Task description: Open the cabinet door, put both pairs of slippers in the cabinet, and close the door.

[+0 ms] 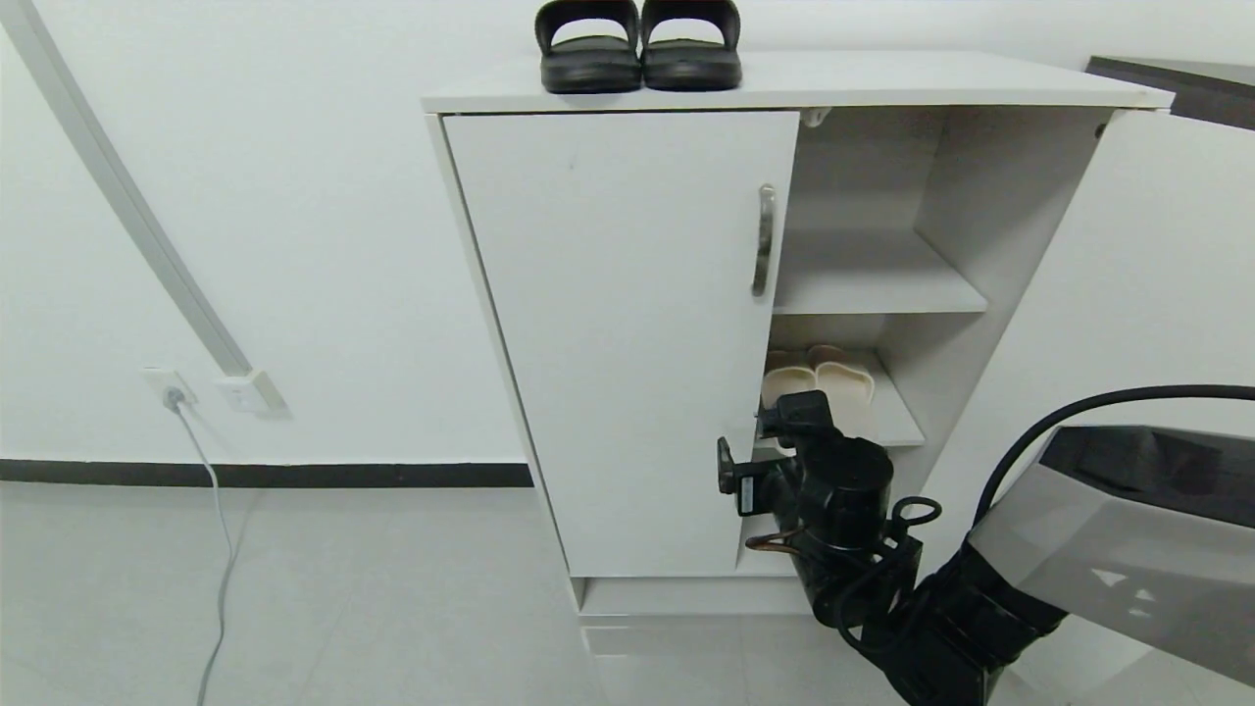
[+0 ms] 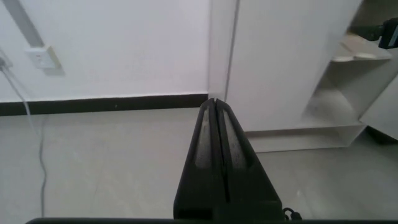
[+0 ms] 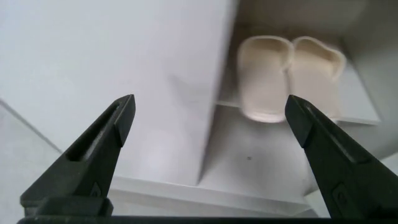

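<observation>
The white cabinet (image 1: 627, 343) has its left door shut, with a metal handle (image 1: 764, 240), and its right door (image 1: 1128, 314) swung open. A cream pair of slippers (image 1: 819, 378) lies on the lower shelf (image 3: 289, 81). A black pair of slippers (image 1: 639, 47) sits on the cabinet top. My right gripper (image 3: 208, 106) is open with nothing between its fingers, just outside the opening and in front of the cream pair; its arm (image 1: 833, 490) is low before the cabinet. My left gripper (image 2: 214, 112) is shut and empty, hanging over the floor left of the cabinet (image 2: 280, 62).
The upper shelf (image 1: 873, 284) is bare. A wall socket (image 1: 172, 392) with a cable running down to the floor and a slanted wall conduit (image 1: 118, 186) are to the cabinet's left. Open tiled floor (image 1: 294, 588) lies in front.
</observation>
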Available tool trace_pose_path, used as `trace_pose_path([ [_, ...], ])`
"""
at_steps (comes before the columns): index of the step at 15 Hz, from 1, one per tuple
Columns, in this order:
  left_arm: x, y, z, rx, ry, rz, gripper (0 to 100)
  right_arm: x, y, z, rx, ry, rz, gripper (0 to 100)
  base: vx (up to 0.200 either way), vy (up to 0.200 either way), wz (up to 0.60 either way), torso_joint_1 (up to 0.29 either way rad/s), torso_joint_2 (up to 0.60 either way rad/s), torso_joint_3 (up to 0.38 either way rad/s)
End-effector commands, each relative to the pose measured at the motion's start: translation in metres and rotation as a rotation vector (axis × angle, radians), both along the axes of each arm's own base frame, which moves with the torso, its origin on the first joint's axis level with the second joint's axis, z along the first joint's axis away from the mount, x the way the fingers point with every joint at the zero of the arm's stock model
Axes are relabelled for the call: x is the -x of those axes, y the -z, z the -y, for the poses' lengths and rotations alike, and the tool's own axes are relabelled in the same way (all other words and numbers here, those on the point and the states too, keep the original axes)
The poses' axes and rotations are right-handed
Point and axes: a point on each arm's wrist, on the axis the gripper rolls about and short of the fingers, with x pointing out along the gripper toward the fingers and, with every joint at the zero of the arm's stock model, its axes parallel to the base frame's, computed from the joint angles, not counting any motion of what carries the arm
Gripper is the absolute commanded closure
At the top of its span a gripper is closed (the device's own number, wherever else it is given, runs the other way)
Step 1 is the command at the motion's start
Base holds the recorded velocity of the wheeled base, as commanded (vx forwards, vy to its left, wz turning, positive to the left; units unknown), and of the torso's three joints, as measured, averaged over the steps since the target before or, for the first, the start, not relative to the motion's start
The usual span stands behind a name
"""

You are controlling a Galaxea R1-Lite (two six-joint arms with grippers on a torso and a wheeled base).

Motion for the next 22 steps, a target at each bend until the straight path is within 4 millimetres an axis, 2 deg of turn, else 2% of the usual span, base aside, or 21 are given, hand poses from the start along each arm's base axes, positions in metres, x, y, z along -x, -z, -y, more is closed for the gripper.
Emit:
trace_pose_path([
  [1, -0.0001, 0.0, 0.0, 0.0, 0.0, -0.001, 100, -0.0001, 0.0013, -0.0001, 0.002, 0.0, -0.001, 0, 0.0, 0.2, 0.0, -0.002, 0.01, 0.012],
  [6, -0.0001, 0.0, 0.0, 0.0, 0.0, -0.001, 100, 0.0024, 0.0038, 0.002, 0.018, -0.01, 0.004, 0, 0.0, 0.2, 0.0, 0.002, 0.0, 0.0],
  [20, -0.0001, 0.0, 0.0, 0.0, 0.0, -0.001, 100, 0.0033, 0.0064, 0.006, 0.037, -0.008, 0.013, 0, 0.0, 0.0, 0.0, 0.0, 0.0, 0.0],
  [22, -0.0001, 0.0, 0.0, 0.0, 0.0, -0.001, 100, 0.0028, 0.0055, 0.0063, 0.035, -0.007, 0.015, 0, 0.0, 0.0, 0.0, 0.01, -0.14, -0.217],
])
